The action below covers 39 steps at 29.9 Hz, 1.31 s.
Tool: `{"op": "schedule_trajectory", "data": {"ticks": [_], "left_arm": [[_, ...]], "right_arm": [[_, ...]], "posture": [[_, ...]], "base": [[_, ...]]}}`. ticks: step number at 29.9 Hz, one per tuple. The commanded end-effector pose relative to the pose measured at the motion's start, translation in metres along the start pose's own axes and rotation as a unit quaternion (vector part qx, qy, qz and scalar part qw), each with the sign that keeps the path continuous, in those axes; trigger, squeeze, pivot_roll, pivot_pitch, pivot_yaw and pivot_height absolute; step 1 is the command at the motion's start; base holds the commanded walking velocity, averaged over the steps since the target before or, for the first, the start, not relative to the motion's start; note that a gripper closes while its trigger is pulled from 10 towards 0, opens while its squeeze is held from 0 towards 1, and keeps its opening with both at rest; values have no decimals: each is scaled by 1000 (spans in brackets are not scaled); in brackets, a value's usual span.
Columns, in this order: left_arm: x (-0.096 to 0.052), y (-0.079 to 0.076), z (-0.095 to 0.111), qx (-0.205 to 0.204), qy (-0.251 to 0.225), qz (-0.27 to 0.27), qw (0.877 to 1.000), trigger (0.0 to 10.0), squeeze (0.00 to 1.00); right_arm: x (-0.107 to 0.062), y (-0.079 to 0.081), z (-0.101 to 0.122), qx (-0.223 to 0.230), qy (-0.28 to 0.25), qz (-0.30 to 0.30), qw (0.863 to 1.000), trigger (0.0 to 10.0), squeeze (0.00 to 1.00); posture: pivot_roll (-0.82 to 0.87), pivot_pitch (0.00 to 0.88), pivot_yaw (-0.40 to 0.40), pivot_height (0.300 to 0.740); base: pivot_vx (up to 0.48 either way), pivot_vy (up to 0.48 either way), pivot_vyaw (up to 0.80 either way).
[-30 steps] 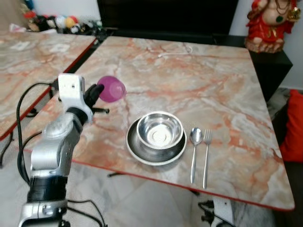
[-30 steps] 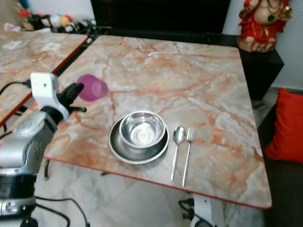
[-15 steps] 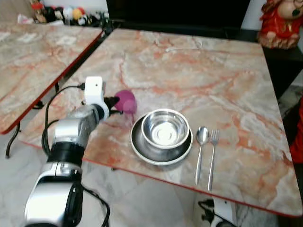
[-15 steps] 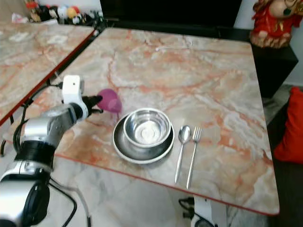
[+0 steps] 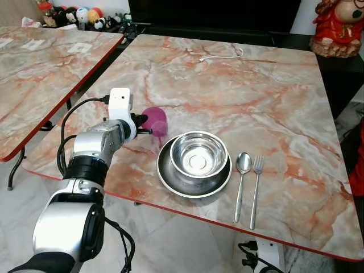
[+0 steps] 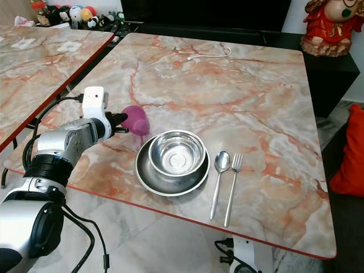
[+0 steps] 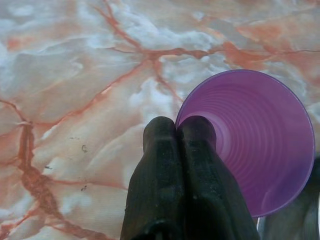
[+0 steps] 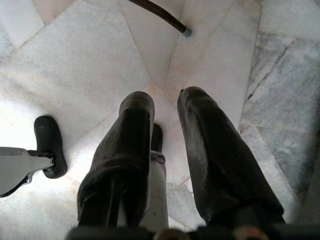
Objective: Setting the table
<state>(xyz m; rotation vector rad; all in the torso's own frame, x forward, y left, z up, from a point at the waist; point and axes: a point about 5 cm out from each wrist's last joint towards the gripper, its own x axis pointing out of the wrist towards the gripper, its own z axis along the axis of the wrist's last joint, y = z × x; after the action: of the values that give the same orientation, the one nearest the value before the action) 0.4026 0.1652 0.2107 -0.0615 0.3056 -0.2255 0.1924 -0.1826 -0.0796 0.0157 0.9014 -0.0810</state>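
My left gripper [image 5: 141,121] is shut on the rim of a purple plastic cup [image 5: 156,120]. The cup is tilted on its side, low over the marble table [image 5: 244,96], just left of the steel plate [image 5: 168,177]. In the left wrist view one of the two pinched fingers [image 7: 162,150] is inside the cup's mouth [image 7: 260,145]. A steel bowl [image 5: 198,156] sits in the plate, with a spoon [image 5: 241,176] and a fork [image 5: 255,182] laid to its right. My right gripper [image 8: 164,102] hangs open over the tiled floor.
A second marble table [image 5: 34,68] stands to the left across a narrow gap. A white cable [image 5: 222,56] lies at the table's far side. A red figurine [image 5: 341,28] is at the back right, a red cushion [image 6: 350,153] at the right edge.
The left gripper has brought the purple cup down and rightward, from above the table's left part to right beside the plate. The camera has also shifted.
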Motion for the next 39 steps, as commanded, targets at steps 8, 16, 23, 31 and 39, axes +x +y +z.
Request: {"op": "schedule_trajectory", "data": {"ticks": [8,16,23,31,39], "left_arm": [[-2,-1,8,15,15,-15,1000,10000,0],[-1,-3,5,20,23,-16,999,10000,663],[-1,-4,6,26,21,-10,999,10000,0],[-3,-2,16,26,0,4,1000,10000,0],[-3,-3,15,22,-2,2,1000,10000,0]], "right_arm": [[-1,1,-7,1,10,1,1000,10000,0],[-1,1,-8,2,10,1,1000,10000,0],[-1,1,-7,2,10,0,1000,10000,0],[-1,1,-7,2,9,0,1000,10000,0],[-1,1,-6,2,9,-1,1000,10000,0]], "posture": [[31,116,45,740],[30,112,46,740],[32,117,43,740],[32,121,40,740],[29,121,38,740]], "base": [[0,0,0],[0,0,0],[0,0,0],[0,0,0],[0,0,0]]}}
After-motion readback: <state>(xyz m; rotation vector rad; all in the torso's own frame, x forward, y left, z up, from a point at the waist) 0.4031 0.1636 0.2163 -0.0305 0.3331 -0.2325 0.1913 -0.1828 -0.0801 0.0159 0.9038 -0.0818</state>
